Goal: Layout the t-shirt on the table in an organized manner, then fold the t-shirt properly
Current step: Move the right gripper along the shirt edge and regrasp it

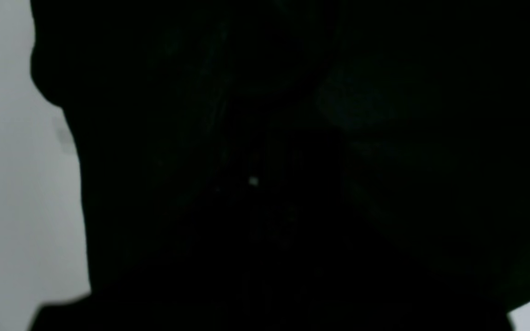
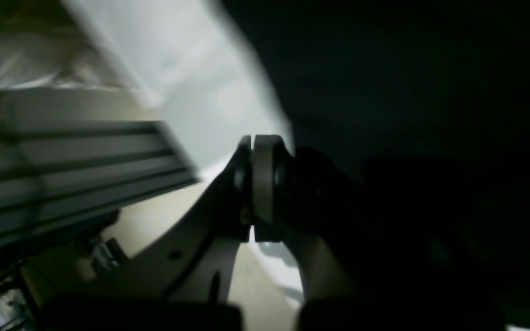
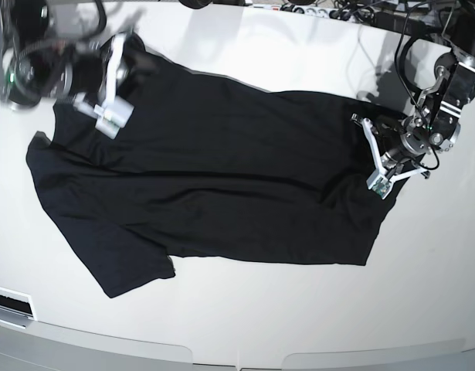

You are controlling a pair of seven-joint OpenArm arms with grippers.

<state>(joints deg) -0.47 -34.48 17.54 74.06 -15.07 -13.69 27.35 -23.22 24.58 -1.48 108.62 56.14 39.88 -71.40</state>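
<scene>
From where I stand, nothing here can be read. The plain black short-sleeved cloth t-shirt (image 3: 214, 178) carries no print, label or number on the side facing up, and the glossy white tabletop (image 3: 260, 317) around it bears no writing or marks. Both wrist views are too dark and blurred to make out any letter. The equipment and cables (image 3: 353, 11) beyond the shirt's far edge show no legible brand or sign at this size.
</scene>
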